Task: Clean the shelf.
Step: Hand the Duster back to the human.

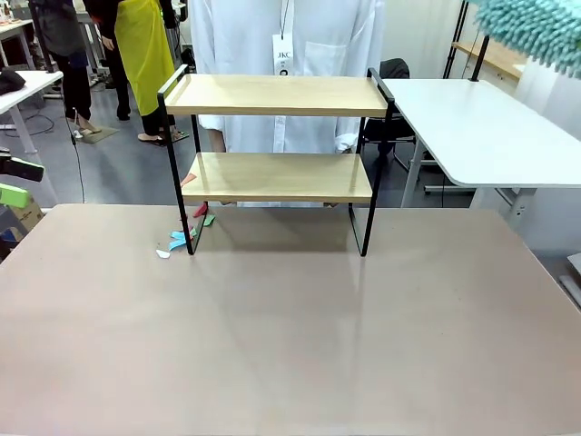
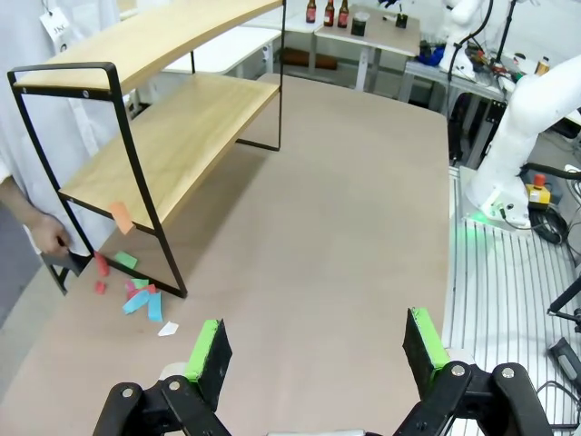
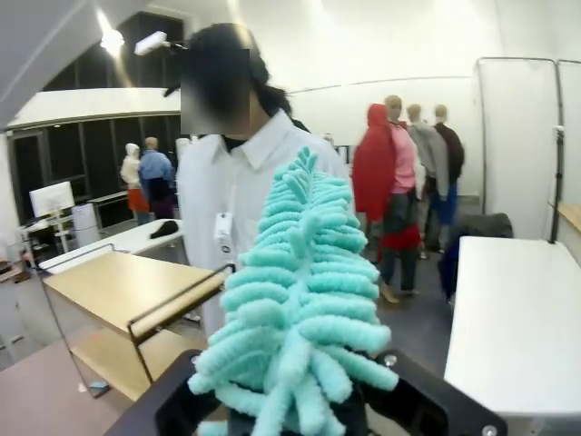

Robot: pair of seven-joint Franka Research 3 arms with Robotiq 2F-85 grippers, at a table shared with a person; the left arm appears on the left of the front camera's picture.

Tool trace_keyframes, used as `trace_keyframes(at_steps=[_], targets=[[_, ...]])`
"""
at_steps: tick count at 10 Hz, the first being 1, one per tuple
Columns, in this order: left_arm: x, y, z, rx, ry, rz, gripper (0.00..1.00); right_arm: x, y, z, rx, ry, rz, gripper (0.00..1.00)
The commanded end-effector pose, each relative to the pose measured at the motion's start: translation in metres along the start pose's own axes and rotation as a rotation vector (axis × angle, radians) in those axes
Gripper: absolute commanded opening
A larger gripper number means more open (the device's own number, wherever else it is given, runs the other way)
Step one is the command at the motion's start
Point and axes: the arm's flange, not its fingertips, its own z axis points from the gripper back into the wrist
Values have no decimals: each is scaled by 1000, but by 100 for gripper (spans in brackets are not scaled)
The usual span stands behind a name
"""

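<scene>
Nearest the front camera, bare tan tabletop [image 1: 290,345] is observed, with the shelf [image 1: 272,136] set toward its far edge, directly before a person in a white coat [image 1: 272,36]. Both boards appear largely cleared, though one orange scrap [image 2: 121,216] is seen at the lower board's edge and coloured paper scraps [image 2: 136,295] are left scattered on the tabletop by the shelf's left leg. The left claw [image 2: 313,350] is held wide open and empty, while the right claw [image 3: 290,404] is clamped on a teal duster [image 3: 300,300], raised well clear of the shelf.
</scene>
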Motion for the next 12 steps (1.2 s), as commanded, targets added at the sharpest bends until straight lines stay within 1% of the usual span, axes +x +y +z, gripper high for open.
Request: trace_keyframes(at_steps=[1, 2, 4, 5, 6, 7, 9, 10, 11, 12], targets=[[1, 2, -1, -4, -31, -22, 100, -19, 2, -11, -65, -12, 7, 16], [1, 2, -1, -4, -31, -22, 100, -35, -3, -11, -89, 8, -7, 16], [1, 2, -1, -4, -31, -22, 100, -80, -16, -10, -161, 64, -21, 16], [1, 2, -1, -4, -31, -22, 100, -104, -18, -10, -165, 83, -45, 16], [1, 2, -1, -4, -31, -22, 100, -126, -19, -6, -208, 97, -39, 16], [1, 2, -1, -4, -31, -22, 100, -149, -19, 0, -226, 113, -47, 16], [1, 2, -1, -4, -31, -22, 100, -181, -17, 8, -235, 126, -63, 16], [1, 2, -1, -4, -31, -22, 100, -189, -17, 9, -230, 101, -68, 16], [1, 2, -1, -4, -31, -22, 100, -191, -15, 10, -213, 78, -18, 16], [1, 2, -1, -4, -31, -22, 100, -174, -34, -2, -215, 158, -111, 16]])
